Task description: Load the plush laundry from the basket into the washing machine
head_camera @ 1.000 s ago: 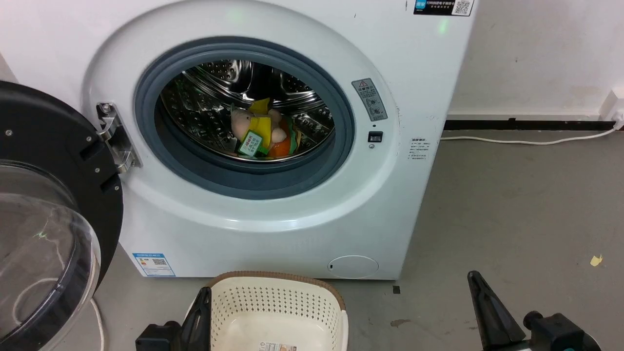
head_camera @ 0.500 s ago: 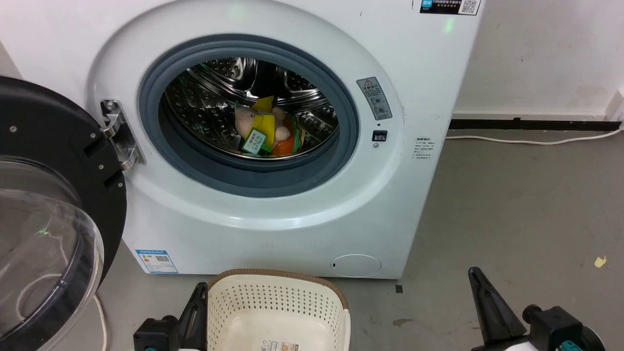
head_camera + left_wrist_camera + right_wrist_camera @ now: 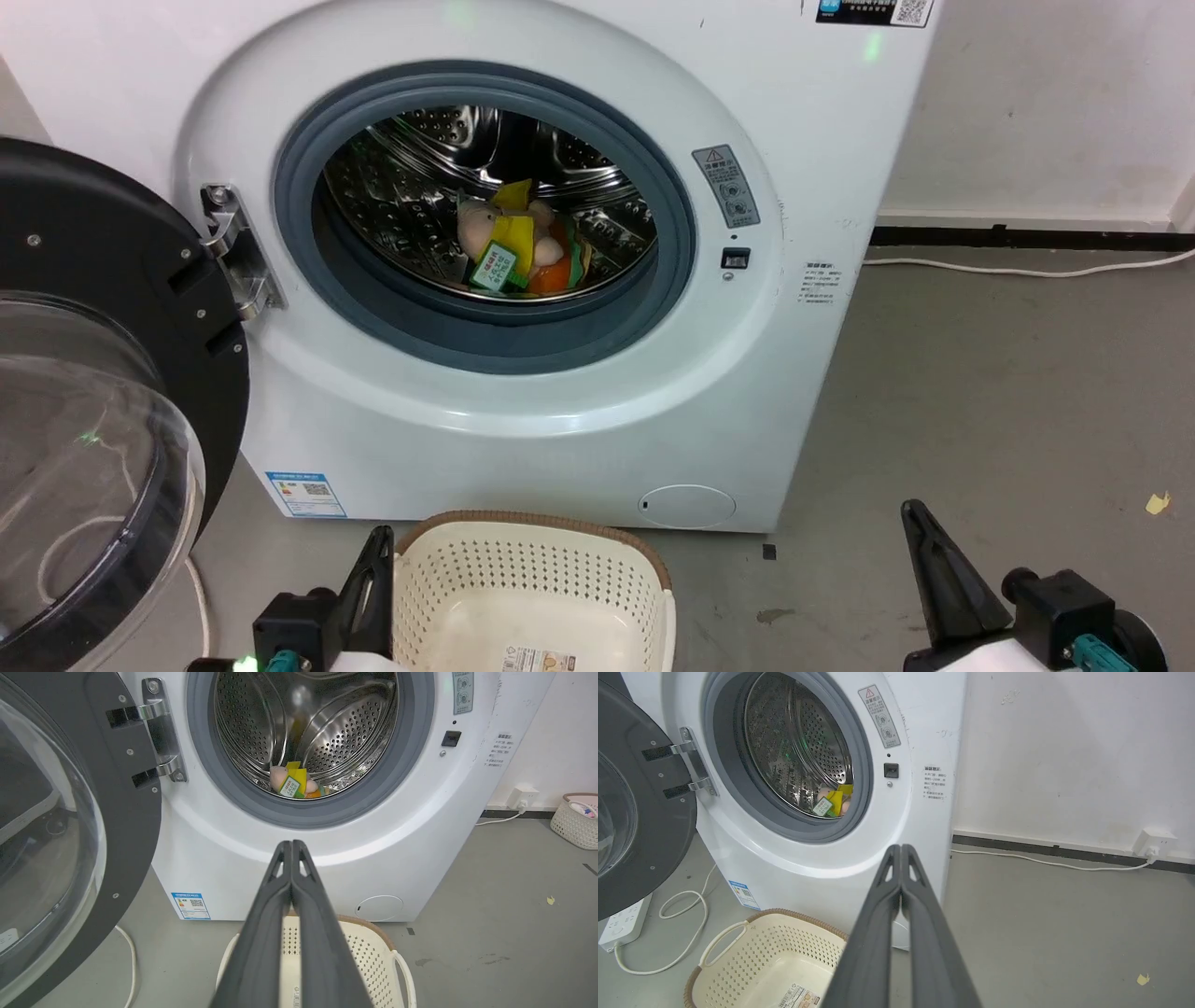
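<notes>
In the head view, our left claw (image 3: 379, 541) rises at the bottom edge, just left of the basket (image 3: 523, 569). Our right claw (image 3: 917, 518) stands well off to the basket's right, over bare floor (image 3: 1008, 392). Ahead of both claws stands the washing machine (image 3: 560, 439), its door (image 3: 112, 271) swung open out past the left claw. The plush laundry (image 3: 523, 252) lies low in the drum (image 3: 420, 187), far ahead of either claw.

In the left wrist view, we see the left claw's two fingers (image 3: 271, 914) pressed together at the tips, with nothing between them. The basket sits under and just past them. The plush toy rests on the drum's bottom straight beyond the tips.

In the right wrist view, the right claw's fingers (image 3: 924, 924) also meet at the tips, gripping nothing. The basket lies low to their left, its label sticker (image 3: 798, 996) showing on the bottom. The toy sits in the drum, up and left of the tips. A white cable (image 3: 1041, 861) runs along the wall to their right.
</notes>
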